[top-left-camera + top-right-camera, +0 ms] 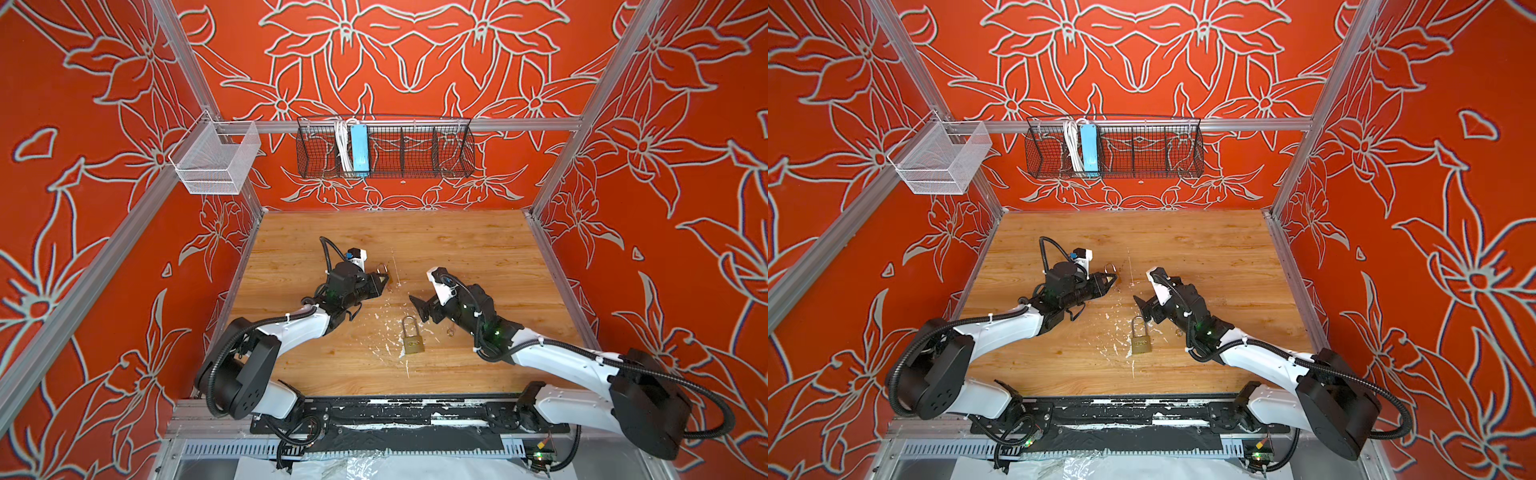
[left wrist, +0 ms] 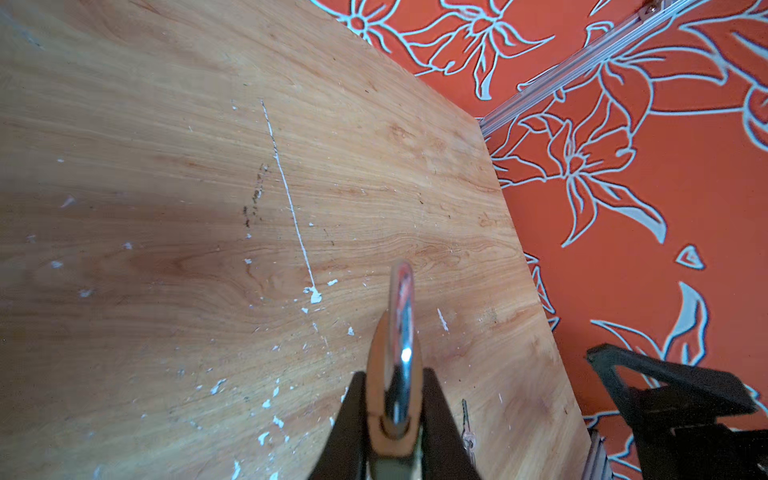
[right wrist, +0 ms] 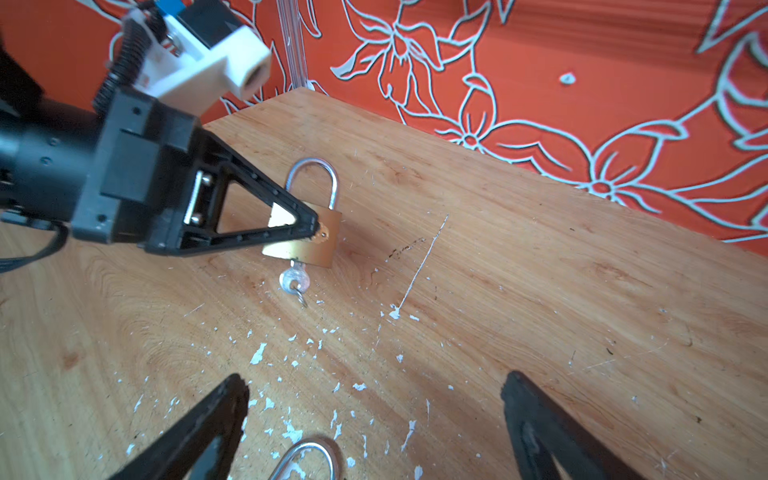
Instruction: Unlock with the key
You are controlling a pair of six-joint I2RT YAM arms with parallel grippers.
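Key [image 3: 293, 277] sticks out under the gold padlock [image 3: 320, 245], in the middle of the table [image 1: 478, 249], far from every edge. Left gripper [image 2: 395, 399] pinches that padlock's body tight. Right gripper [image 3: 374, 386] gapes wide, holding nothing, just beside a second padlock [image 1: 412, 345] lying flat. The key shows clearly only in the right wrist view.

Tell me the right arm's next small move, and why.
Probably ease the right tool forward onto the key and close. The left tool grips the small padlock, the key sits in its keyhole, and the right tool stands open, apart from it.
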